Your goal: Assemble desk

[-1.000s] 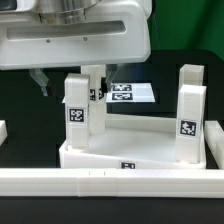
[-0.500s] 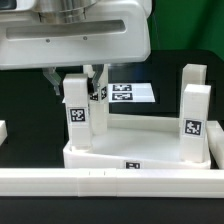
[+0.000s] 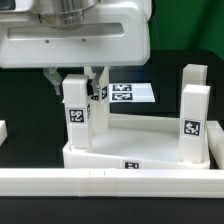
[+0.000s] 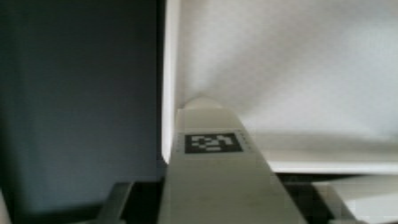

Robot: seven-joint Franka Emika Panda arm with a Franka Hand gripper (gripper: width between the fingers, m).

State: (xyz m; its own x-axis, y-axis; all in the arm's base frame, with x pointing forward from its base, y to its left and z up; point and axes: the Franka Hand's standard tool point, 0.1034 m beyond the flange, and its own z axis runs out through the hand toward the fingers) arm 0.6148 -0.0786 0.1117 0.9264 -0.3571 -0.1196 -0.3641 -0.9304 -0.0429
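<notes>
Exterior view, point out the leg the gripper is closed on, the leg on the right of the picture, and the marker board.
gripped leg (image 3: 76, 112), exterior view, on its tag
right leg (image 3: 189, 125), exterior view, on its tag
marker board (image 3: 130, 94), exterior view, on its printed tags

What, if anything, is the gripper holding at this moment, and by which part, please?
The gripper is closed on the upper end of the upright leg at the exterior view's left of the tabletop.
</notes>
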